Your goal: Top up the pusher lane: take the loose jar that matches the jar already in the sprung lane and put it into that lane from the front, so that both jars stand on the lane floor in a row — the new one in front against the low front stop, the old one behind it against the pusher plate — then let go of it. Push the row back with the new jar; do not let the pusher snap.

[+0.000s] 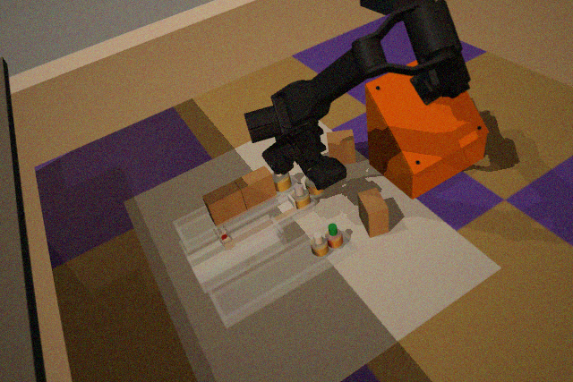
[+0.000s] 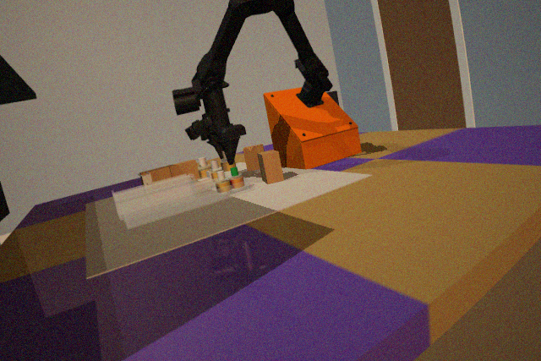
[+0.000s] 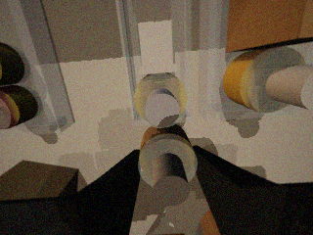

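While black gripper [image 1: 316,184] [image 2: 229,161] [image 3: 165,153] clamps loose jar [image 1: 316,191] [image 2: 227,167] [image 3: 168,143], lane jar [image 1: 302,200] [image 2: 214,173] [image 3: 160,92] stands at twelve o'clock from it in wrist view, near lane's front end. Green-capped jar [image 1: 334,240] [image 2: 236,181] sits at five o'clock from lane jar, seen from top. Orange bands visible; any lettering too blurred to read.

Around the orange arm base [image 1: 393,114] [image 2: 288,147], the table [image 1: 532,230] [image 2: 436,217] is showing purple and tan checks; beside it, a green cap [image 1: 332,229] [image 2: 234,171] is topping an orange-banded jar [image 1: 335,240] [image 2: 237,182].
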### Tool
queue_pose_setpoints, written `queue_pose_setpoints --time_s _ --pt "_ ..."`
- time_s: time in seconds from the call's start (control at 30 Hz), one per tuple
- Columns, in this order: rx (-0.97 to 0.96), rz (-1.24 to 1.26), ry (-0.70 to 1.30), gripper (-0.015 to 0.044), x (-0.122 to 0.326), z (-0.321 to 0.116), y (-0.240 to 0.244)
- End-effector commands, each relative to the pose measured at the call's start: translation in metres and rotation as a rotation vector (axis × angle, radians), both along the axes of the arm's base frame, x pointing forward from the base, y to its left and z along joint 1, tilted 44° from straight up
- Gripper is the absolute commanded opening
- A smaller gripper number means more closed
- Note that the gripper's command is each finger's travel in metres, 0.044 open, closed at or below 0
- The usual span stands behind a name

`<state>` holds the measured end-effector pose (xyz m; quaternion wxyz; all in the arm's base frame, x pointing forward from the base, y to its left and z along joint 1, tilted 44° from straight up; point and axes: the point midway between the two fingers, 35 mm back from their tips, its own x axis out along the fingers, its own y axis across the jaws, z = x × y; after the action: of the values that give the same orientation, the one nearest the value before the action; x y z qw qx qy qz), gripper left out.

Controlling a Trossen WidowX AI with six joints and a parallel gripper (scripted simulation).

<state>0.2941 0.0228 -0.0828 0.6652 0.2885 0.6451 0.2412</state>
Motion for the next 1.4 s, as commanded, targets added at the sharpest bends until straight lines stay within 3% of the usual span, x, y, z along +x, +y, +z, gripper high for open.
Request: queue_pose_setpoints --time_s 0.0,1.37 --pt "0.000 -0.006 -0.021 0.0000 0.010 0.002 -0.001" --pt "0.000 -0.006 -0.022 0.0000 0.028 0.003 -0.003"
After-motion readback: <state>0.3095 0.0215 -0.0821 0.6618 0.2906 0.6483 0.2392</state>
